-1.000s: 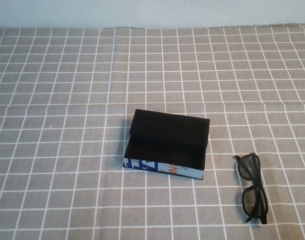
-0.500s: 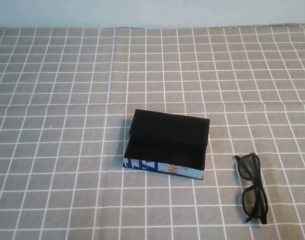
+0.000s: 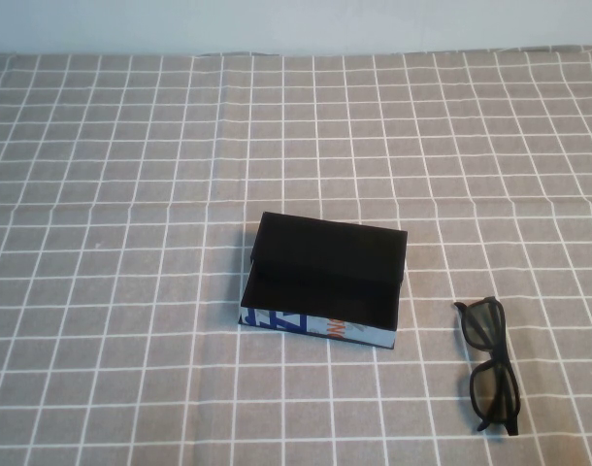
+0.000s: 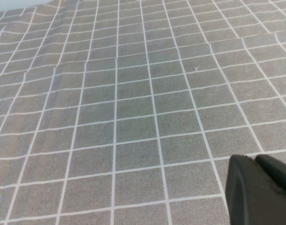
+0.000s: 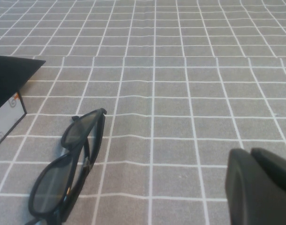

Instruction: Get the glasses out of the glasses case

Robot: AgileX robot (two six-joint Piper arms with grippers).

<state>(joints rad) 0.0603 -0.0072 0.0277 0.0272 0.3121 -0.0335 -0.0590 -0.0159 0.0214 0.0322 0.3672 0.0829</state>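
Nearest, the black thick-framed plastic glasses (image 3: 490, 364) lie folded on the grid-clothed counter (image 3: 131, 194), right of the open, black-lined printed glasses case (image 3: 325, 282). Left gripper (image 4: 260, 190) and right gripper (image 5: 258, 185) sit raised; jaws shut. A careless return reach could nudge the glasses.

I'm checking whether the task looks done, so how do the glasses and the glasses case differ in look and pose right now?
The glasses case is a rectangular box, flap lid open, showing black lining; the glasses are a thick black frame with dark lenses. The case's outer side carries blue and orange print; the glasses are plain. The case sits mid-table; the glasses lie apart, to its right and nearer the robot. Both rest on the checked cloth. The left tool and right tool show only in wrist views.
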